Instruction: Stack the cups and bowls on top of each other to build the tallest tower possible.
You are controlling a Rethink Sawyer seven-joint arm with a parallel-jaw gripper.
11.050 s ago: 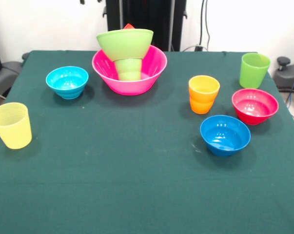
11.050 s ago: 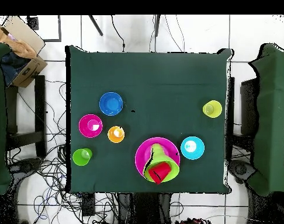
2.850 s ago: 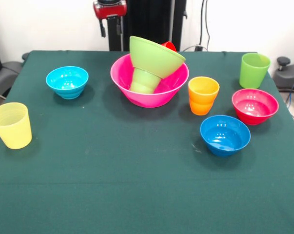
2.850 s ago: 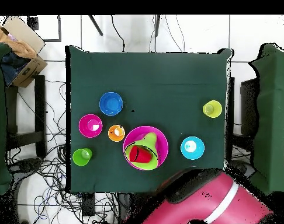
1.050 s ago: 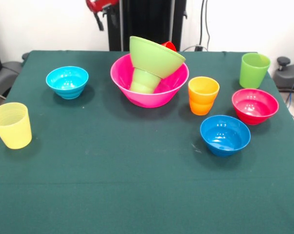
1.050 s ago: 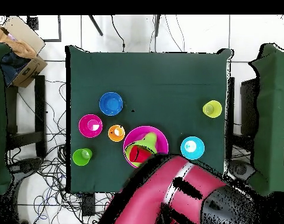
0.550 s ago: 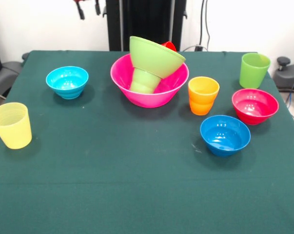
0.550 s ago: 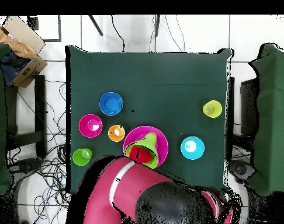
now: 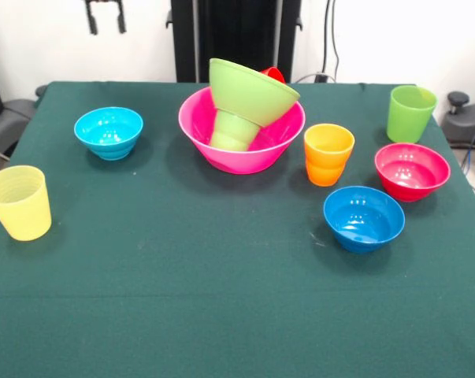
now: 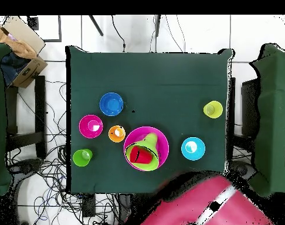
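Overhead, the tool [image 9: 105,17] hung empty above the dark green tabletop's [image 9: 221,299] far edge, its two black fingers [image 9: 90,25] set apart. Within the large pink plastic bowl [image 9: 241,131], the small green cup [image 9: 234,130], lime green bowl [image 9: 249,90] and red cup [image 9: 273,74] leaned tilted, just beside the orange plastic cup [image 9: 328,153].

Pink bowl [image 9: 241,130], lime bowl [image 9: 249,88], red cup [image 10: 141,155], dark green table [image 9: 221,299].

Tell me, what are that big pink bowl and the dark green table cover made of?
The pink bowl looks like glossy moulded plastic: its rim glows slightly translucent and catches highlights. The table cover seems to be matte cloth, perhaps felt: no shine at all.
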